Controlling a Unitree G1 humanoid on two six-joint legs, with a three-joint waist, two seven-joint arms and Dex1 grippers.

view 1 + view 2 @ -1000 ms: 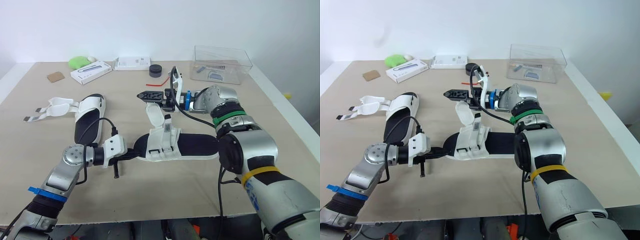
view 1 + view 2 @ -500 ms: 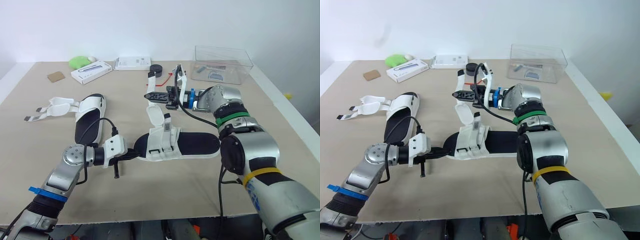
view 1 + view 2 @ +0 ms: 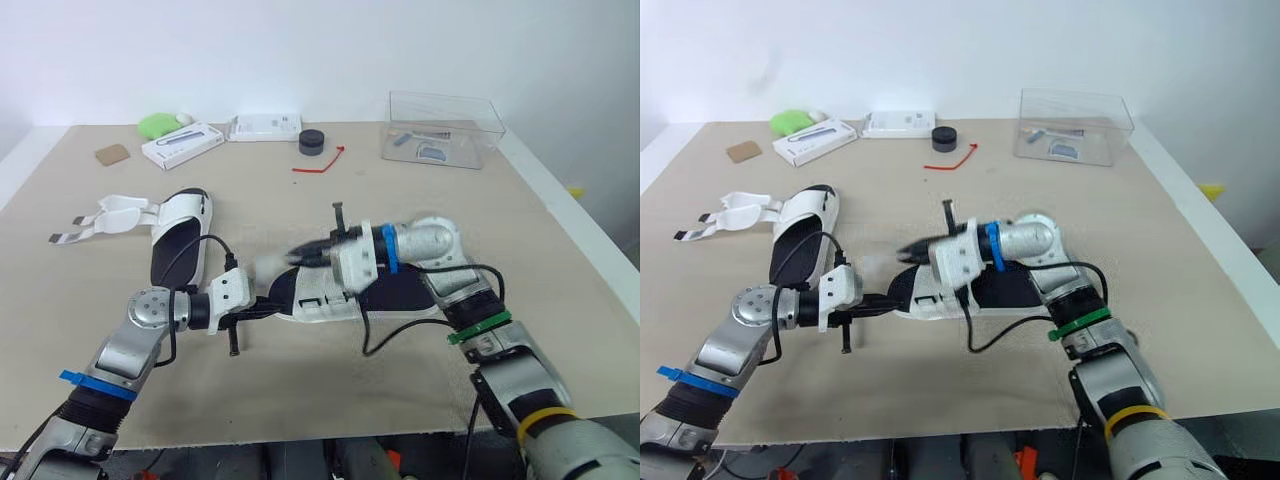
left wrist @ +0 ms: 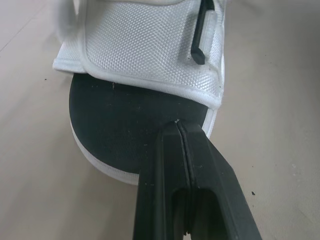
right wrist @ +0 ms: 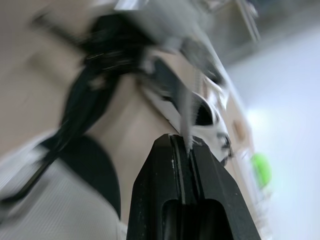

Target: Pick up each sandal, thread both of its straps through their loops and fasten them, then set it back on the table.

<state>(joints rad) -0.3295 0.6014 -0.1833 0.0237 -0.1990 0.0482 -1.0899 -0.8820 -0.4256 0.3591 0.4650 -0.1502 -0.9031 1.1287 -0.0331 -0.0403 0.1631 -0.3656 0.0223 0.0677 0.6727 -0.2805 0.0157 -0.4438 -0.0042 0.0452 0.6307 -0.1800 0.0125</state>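
The near sandal [image 3: 402, 291], white with a black sole, lies flat at mid-table. My left gripper [image 3: 266, 308] is shut, and its tip [image 4: 178, 124] rests on the sole at the sandal's left end. My right gripper [image 3: 305, 252] hangs low over the sandal's strapped part, blurred. It is shut on a thin strap [image 5: 187, 116] of that sandal, which sticks out past the fingertips. A second sandal [image 3: 178, 236] lies at the left, its straps [image 3: 103, 216] spread open on the table.
At the back stand a clear plastic box [image 3: 445, 128], a black round lid [image 3: 312, 141], a red tie [image 3: 318, 162], two white boxes [image 3: 182, 143] [image 3: 265, 126], a green object [image 3: 157, 124] and a brown card [image 3: 111, 154].
My right gripper is now shut on the near sandal's strap and has swung down and left over the sandal. The left gripper and the far sandal have not moved.
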